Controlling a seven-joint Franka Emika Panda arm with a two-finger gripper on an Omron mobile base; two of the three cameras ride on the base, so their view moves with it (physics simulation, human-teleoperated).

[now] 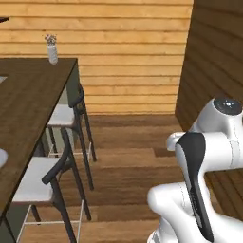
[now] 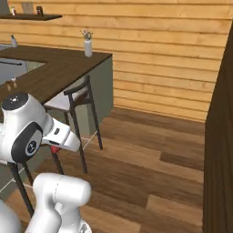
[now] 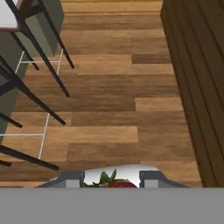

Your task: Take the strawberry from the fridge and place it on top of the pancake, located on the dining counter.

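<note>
In the hand view the strawberry (image 3: pixel 114 182), dark red with green leaves, sits between my two fingertips at the bottom edge. My gripper (image 3: pixel 111 179) is shut on it and looks down on the wooden floor. A small red spot (image 2: pixel 54 148) shows under my forearm in the right base view. The dining counter (image 1: pixel 28 99), a dark-brown slab on a pale grey-green base, runs along my left (image 2: pixel 59 68). A pale rounded edge (image 1: pixel 1 157) lies on it at the far left; what it is I cannot tell. The pancake and the fridge are out of view.
Two dark-framed chairs with white seats (image 1: pixel 52 173) (image 1: pixel 71 107) stand along the counter; their legs (image 3: pixel 30 100) cross the hand view's left. A small vase with flowers (image 1: pixel 52 50) (image 2: pixel 88 45) stands at the counter's far corner. A dark wooden wall (image 2: pixel 220 136) (image 3: pixel 197 65) rises on the right.
</note>
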